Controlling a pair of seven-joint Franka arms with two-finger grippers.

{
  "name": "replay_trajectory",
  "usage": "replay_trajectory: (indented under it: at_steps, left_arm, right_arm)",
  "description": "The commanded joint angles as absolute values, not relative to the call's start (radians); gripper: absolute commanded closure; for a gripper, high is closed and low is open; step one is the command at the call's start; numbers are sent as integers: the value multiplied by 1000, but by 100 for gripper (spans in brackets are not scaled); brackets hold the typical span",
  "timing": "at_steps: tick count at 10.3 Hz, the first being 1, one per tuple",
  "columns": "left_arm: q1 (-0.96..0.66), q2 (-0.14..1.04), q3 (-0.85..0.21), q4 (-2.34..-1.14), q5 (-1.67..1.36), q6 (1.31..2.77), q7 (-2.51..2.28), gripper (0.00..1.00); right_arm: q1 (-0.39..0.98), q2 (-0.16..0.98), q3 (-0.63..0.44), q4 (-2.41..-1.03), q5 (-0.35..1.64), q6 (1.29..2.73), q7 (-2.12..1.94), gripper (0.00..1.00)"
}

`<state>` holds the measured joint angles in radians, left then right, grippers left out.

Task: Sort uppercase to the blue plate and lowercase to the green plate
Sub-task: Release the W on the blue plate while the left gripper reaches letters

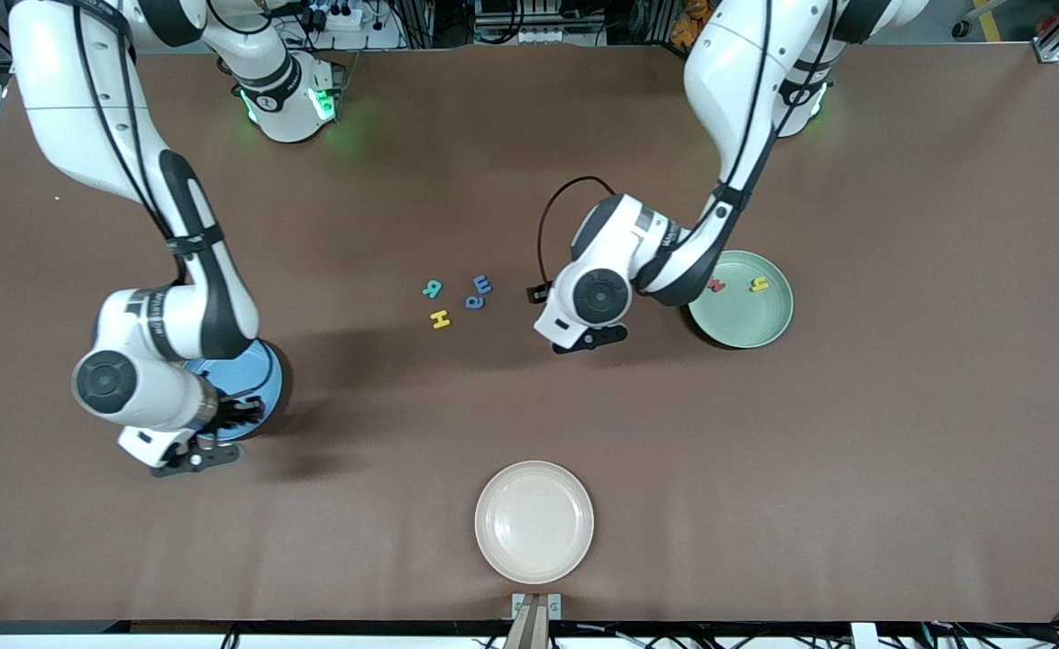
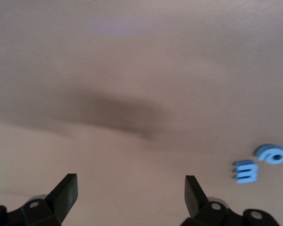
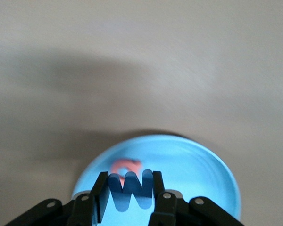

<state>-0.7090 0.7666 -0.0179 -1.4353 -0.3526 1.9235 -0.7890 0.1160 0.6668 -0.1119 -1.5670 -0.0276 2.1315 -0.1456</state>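
My right gripper (image 3: 130, 188) is shut on the blue W (image 3: 130, 192), an uppercase letter that stands on edge between the fingers just above the blue plate (image 3: 203, 174). The red Q (image 3: 126, 166) lies in that plate. In the front view this gripper (image 1: 236, 413) is over the blue plate (image 1: 263, 379). My left gripper (image 2: 130, 188) is open and holds nothing, low over bare table (image 1: 588, 341) between the loose letters and the green plate (image 1: 745, 324). The red w (image 1: 716, 285) and yellow h (image 1: 759, 285) lie in the green plate. The teal R (image 1: 433, 289), yellow H (image 1: 440, 318), blue E-like letter (image 1: 483, 285) and blue e (image 1: 475, 302) lie mid-table.
A cream-white plate (image 1: 534, 521) sits near the table's front edge, nearer the front camera than the letters. In the left wrist view the blue E-like letter (image 2: 245, 172) and the blue e (image 2: 272, 154) lie off to one side of the open fingers.
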Motion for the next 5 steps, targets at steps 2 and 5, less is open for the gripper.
replay_trajectory:
  at_steps: [2,5]
  left_arm:
    - [-801,814,-5,-1333,-367,1979,-902,0]
    - [-859,831,2,-1295,-348,1985,-939,0]
  right_arm:
    - [59,630,-135,-1615,-40,2077,-164,78]
    - [46,634,-135,-1631,-38,2066,-164,0]
